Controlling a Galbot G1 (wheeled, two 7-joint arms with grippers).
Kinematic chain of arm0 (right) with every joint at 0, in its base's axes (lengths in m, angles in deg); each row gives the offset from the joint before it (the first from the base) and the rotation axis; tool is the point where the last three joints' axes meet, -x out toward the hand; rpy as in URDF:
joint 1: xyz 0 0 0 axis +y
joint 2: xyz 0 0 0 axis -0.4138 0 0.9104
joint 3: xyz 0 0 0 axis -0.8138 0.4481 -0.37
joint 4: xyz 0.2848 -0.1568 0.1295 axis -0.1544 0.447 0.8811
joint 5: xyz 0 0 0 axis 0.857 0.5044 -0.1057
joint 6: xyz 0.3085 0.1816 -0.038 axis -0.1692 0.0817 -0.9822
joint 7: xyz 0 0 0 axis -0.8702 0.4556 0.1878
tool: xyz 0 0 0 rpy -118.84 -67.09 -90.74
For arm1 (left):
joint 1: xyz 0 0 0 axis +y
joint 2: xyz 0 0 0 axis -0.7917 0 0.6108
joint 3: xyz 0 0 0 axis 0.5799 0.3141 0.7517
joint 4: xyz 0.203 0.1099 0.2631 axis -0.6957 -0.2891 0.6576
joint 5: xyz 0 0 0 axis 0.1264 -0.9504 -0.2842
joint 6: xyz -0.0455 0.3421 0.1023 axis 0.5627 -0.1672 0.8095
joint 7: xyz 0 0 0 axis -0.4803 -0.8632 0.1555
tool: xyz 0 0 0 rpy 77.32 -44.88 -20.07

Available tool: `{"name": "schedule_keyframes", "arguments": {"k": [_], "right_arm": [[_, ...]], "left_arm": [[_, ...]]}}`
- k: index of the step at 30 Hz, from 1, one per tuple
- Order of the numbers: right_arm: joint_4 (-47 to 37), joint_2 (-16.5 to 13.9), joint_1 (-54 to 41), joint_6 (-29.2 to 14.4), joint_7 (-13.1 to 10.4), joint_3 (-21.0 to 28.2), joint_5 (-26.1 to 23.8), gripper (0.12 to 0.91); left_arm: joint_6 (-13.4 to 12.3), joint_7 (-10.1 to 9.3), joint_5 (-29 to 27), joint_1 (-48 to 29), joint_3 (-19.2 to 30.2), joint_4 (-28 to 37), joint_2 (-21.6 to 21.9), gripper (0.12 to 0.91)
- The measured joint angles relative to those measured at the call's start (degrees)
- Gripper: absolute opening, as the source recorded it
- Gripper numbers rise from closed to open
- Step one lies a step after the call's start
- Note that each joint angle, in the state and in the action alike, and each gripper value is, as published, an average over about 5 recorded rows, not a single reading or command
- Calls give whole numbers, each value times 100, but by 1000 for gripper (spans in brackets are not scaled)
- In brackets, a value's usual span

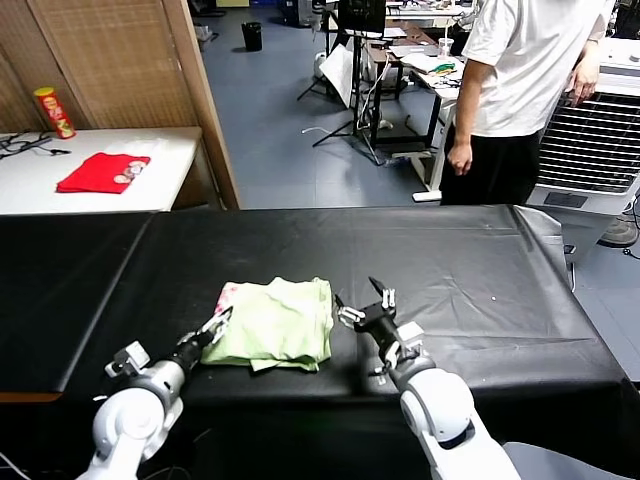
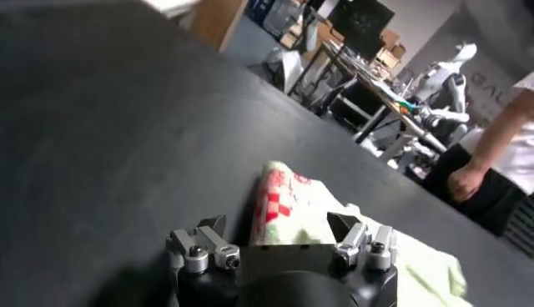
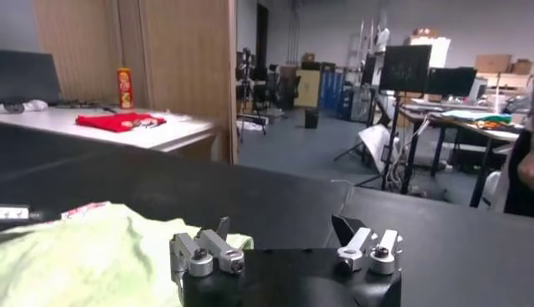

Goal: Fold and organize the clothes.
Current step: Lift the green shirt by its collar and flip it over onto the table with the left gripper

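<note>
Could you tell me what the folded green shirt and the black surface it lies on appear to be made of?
The green shirt looks like thin, soft woven cloth with a matte finish: it lies limp, and its edges droop in soft creases. The black surface seems to be a smooth sheet, perhaps vinyl or coated fabric, laid over the table; it wrinkles and shows a dull sheen, though the exact material is uncertain.

Left gripper (image 1: pixel 216 326) low, arm extended forward, fingers apart. Right gripper (image 1: pixel 362 301) raised, fingers spread wide.
</note>
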Motion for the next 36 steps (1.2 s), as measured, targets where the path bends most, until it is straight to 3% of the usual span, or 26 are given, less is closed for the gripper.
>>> {"name": "schedule_keyframes", "arguments": {"k": [6, 9, 18, 28, 32, 36], "right_arm": [[64, 0, 79, -2, -12, -72, -24, 798], [93, -1, 130, 24, -61, -150, -160, 798], [121, 18, 310, 141, -194, -452, -453, 798], [147, 118, 419, 161, -194, -536, -511, 798], [155, 158, 477, 163, -187, -543, -569, 798], [162, 172, 572, 161, -171, -585, -623, 798]], "left_arm": [[-26, -6, -237, -28, 18, -21, -43, 242], [-133, 112, -742, -1, 42, -108, 17, 161], [-450, 372, -2956, 177, -215, -200, 827, 157], [-788, 431, -3958, 457, -1071, -382, 2398, 157], [-797, 338, -4398, 391, -1068, -671, 2565, 157], [-611, 172, -4362, 333, -744, -1083, 2400, 157]]}}
